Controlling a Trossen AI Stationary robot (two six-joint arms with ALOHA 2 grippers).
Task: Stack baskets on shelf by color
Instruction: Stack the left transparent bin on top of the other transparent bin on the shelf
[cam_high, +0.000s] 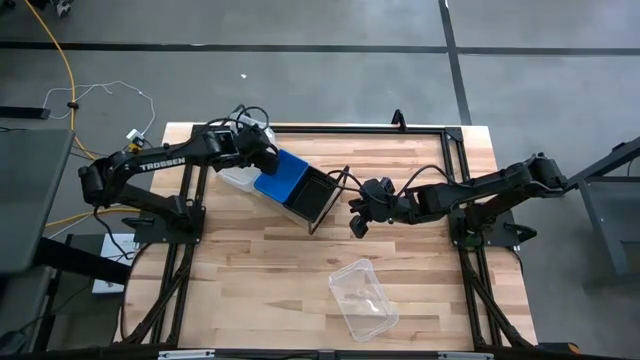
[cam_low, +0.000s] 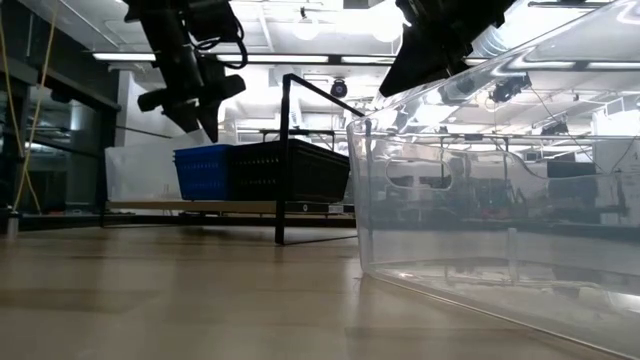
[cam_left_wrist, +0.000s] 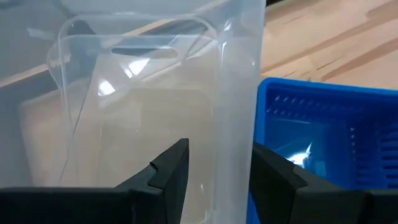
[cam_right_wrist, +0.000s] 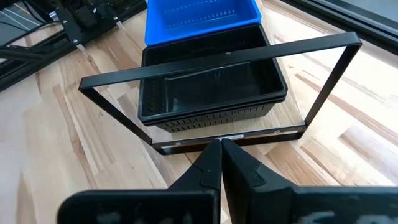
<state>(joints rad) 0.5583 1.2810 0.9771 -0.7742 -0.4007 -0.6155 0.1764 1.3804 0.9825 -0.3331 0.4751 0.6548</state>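
Closest lies one clear basket (cam_low: 500, 190) alone on the table (cam_high: 250, 290). Left gripper (cam_left_wrist: 214, 171) straddles another clear basket's (cam_left_wrist: 137, 93) wall beside the blue basket (cam_high: 283, 177) — black basket (cam_right_wrist: 208, 93) on the shelf (cam_right_wrist: 323, 81). Right gripper (cam_right_wrist: 221, 155) hovers closed, empty.

Clear basket (cam_low: 500, 170) cut off at right and top edges, low view; shelf (cam_high: 318, 196) mostly hidden under baskets, centre, high view.
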